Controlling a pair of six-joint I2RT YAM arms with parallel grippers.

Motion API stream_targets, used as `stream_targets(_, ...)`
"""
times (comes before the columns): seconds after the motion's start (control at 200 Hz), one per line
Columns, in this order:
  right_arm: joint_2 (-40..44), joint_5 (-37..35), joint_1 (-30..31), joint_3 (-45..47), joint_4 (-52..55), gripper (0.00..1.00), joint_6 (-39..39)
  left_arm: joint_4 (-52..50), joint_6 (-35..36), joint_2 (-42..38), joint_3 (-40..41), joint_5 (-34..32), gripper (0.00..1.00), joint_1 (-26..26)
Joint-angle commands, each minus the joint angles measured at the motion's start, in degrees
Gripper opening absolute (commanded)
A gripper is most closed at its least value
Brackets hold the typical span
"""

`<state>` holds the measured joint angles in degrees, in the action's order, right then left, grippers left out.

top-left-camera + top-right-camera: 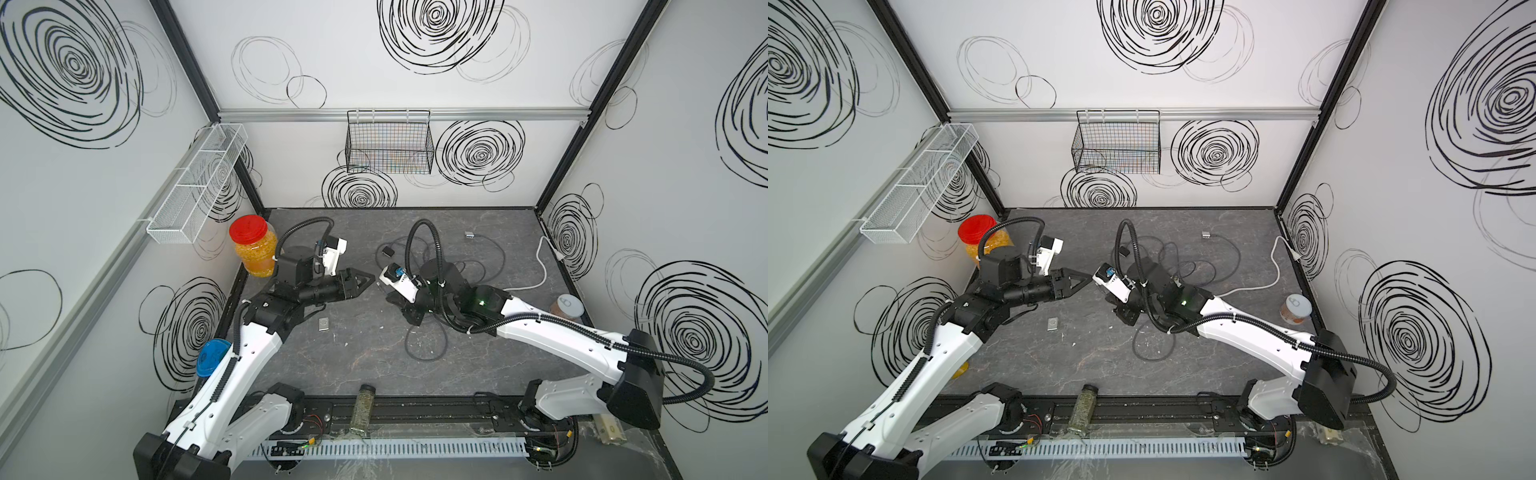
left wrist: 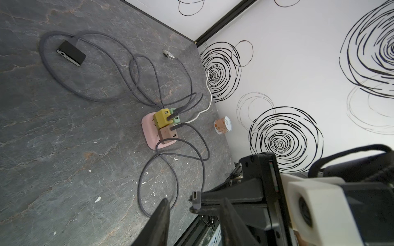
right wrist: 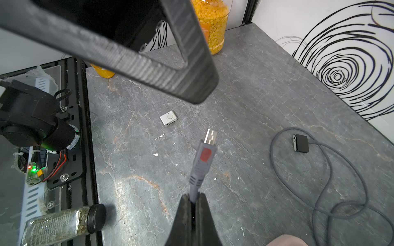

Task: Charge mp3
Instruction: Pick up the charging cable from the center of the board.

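The small flat silver mp3 player with a round dial [image 3: 168, 118] lies loose on the grey stone-patterned table [image 1: 374, 365], apart from both arms and touched by nothing. The right gripper [image 3: 193, 204] is pinched tight on the grey charging cable [image 3: 195, 181] just behind its red-marked plug [image 3: 205, 156], and the bare metal tip points out over the table. The left gripper [image 1: 369, 277] hovers close by, jaws apart and empty.

The player looks light, rigid and smooth-cased, so it will likely skate across the table if the plug pushes on it unsupported. The best hold is across its two flat side edges, leaving the socket edge clear. That edge seems to face the right wrist camera, though the socket is too small to make out. The cable is soft behind the stiff moulded plug, so the tip may waver.
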<state>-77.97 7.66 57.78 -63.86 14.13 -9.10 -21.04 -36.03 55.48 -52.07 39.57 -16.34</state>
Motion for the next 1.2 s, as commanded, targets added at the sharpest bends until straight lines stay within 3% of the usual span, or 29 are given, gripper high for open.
stream_targets(0.0, -0.12, 0.51, 0.67, -3.16, 2.28, 0.0, -2.14, -0.02, 2.29, 0.35, 1.47, 1.78, 0.42, -0.52)
stream_targets(0.435, -4.56, -0.23, 3.47, -7.46, 7.92, 0.0, -3.1, 2.32, 3.11, 1.48, 2.61, 3.63, 0.31, -3.61)
stream_targets(0.836, -4.72, -4.32, 4.77, -7.34, 7.62, 0.0, -3.37, -4.52, 7.19, 1.87, 0.84, 3.14, 0.26, -3.35)
stream_targets(0.931, -5.18, -5.08, 5.39, -7.27, 7.86, 0.0, -3.54, -4.97, 7.35, 2.5, 0.58, 2.54, 0.21, -3.18)
stream_targets(1.191, -5.68, -6.5, 6.46, -6.7, 8.96, 0.0, -3.73, -3.18, 5.82, 3.14, 1.36, 3.86, 0.24, -1.01)
